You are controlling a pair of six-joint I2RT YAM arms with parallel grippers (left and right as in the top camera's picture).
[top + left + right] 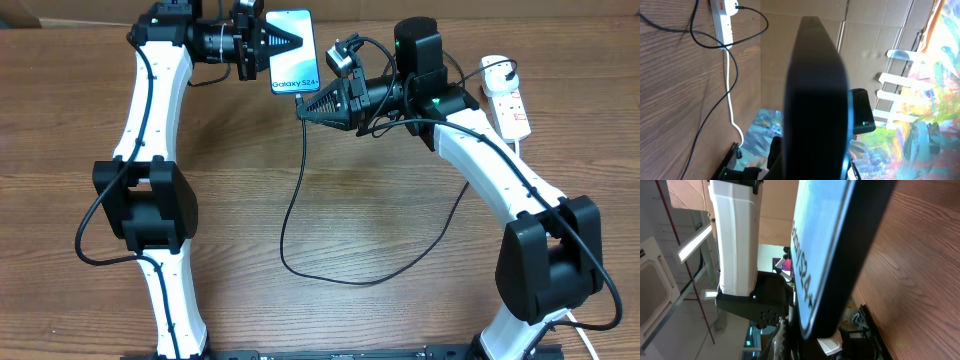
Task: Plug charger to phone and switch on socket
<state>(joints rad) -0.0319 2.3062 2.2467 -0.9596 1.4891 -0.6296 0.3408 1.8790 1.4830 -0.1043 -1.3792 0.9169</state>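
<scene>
The phone [295,65] is held above the table's far middle with its blue-white screen up, and my left gripper [296,40] is shut on its top half. My right gripper [305,107] is at the phone's bottom edge, shut on the connector end of the charger [285,215]. The thin black cable loops across the table to its plug in the socket [508,95], a white strip at the far right. The left wrist view is crossed down its middle by the phone's dark edge [815,100], with the socket [722,20] beyond. The phone's screen [825,240] crosses the right wrist view; the connector tip is hidden.
The charger's loop lies on the wooden table [400,250] between the two arms. The socket's thick white cord [732,110] runs off the table edge. The left arm's white link [735,235] stands to the left of the phone. A cardboard wall [805,7] backs the table.
</scene>
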